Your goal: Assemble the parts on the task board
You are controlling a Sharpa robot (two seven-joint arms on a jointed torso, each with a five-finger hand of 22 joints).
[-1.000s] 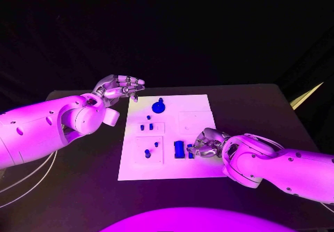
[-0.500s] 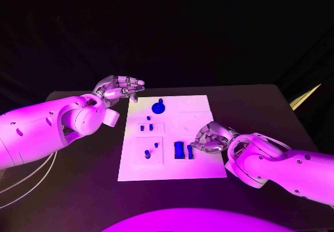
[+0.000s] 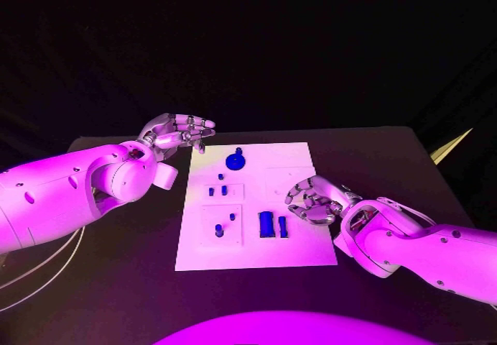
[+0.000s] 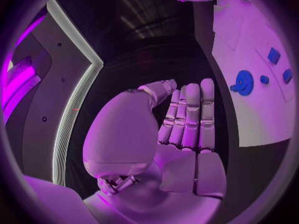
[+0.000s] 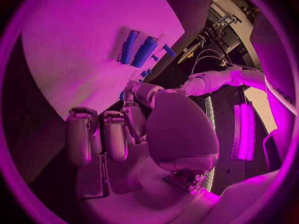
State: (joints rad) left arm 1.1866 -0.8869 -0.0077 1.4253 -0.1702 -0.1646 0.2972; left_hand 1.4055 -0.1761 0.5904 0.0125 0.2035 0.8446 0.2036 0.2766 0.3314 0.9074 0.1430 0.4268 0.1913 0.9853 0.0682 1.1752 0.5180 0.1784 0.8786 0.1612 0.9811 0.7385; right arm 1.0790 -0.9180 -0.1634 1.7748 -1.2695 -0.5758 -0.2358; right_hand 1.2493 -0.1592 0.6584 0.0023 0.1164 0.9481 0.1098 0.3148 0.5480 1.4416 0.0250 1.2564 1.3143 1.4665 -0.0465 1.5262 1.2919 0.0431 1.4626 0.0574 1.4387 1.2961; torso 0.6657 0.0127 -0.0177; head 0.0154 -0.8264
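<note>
No legible text, label, brand, number or sign found on the white board, its blue pieces or the worktop.
</note>
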